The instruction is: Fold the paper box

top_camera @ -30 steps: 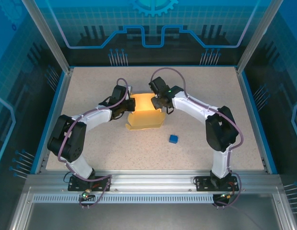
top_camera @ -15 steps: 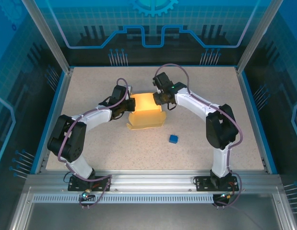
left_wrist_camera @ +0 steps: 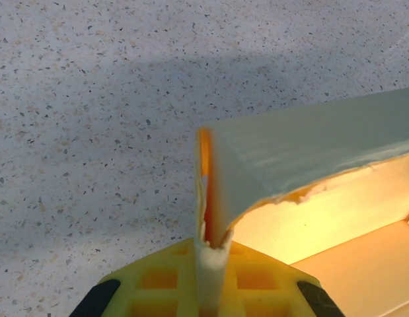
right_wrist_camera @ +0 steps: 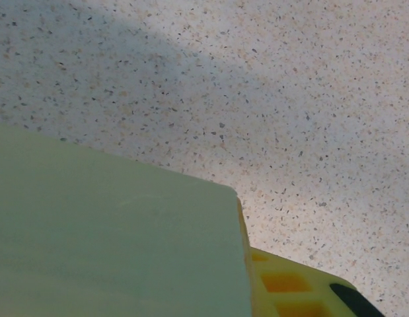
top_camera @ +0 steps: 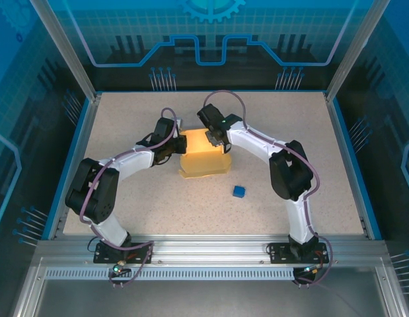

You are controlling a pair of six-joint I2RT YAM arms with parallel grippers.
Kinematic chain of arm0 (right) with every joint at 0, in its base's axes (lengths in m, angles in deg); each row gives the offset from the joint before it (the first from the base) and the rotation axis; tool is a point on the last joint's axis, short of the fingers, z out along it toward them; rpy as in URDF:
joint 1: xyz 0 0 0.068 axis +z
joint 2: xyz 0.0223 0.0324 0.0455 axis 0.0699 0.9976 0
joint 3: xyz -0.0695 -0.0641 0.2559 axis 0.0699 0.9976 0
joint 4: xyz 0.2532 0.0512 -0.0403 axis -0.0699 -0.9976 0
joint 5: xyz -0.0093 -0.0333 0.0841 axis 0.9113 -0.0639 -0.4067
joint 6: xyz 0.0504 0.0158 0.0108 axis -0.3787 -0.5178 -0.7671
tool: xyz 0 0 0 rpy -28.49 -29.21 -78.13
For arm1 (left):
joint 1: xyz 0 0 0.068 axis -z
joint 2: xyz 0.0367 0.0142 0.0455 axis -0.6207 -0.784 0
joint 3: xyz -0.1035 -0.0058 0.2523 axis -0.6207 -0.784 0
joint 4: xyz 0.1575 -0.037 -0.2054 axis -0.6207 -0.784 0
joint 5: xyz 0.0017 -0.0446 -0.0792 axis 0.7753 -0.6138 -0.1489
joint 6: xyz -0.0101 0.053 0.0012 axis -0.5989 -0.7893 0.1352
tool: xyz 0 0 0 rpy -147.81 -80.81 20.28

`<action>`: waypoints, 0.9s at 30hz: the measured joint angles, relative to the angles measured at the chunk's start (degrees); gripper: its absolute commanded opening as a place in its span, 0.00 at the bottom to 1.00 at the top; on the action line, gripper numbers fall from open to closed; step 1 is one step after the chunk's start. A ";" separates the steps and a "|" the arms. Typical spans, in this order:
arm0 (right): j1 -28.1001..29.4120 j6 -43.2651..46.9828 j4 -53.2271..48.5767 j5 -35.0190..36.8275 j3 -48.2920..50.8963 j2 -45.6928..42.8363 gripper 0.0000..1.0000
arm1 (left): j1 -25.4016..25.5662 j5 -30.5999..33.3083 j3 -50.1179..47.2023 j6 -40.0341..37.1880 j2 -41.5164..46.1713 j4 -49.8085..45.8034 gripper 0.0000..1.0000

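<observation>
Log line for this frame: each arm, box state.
paper box: partly folded, walls up | left gripper: jaws shut on its left wall | right gripper: at its far right, jaws unclear

Overhead:
- You can't see the tips of the left gripper [top_camera: 178, 148] or the right gripper [top_camera: 217, 142]. Each wrist body covers them where they meet the paper box [top_camera: 204, 162].
- The box's far wall lies partly under the right wrist.
- Blue cube [top_camera: 239, 191]: too small to read any detail.

Left wrist view:
- Yellow fingers [left_wrist_camera: 158, 287] are cut off by the bottom edge.
- The box runs off the right and bottom edges.

Right wrist view:
- The box panel is blurred and cut by the left and bottom edges.
- One finger [right_wrist_camera: 283, 285] is clipped at the bottom.
- You can't tell whether those jaws grip.
</observation>
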 measured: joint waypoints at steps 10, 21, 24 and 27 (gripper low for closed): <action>0.81 0.96 -0.72 2.95 -0.90 0.74 0.27 | 0.15 0.00 0.00 0.02 0.00 0.02 0.04; 0.81 2.34 -0.31 -2.69 0.68 -0.94 0.57 | 0.02 0.70 0.00 0.00 0.00 -1.01 0.04; 0.81 2.49 0.50 -7.45 1.73 -3.15 0.59 | 0.02 0.70 0.00 -0.04 0.00 -1.09 0.04; 0.81 2.91 1.53 -12.37 2.27 -6.05 0.65 | -0.02 0.70 0.00 -0.61 0.00 -1.60 0.03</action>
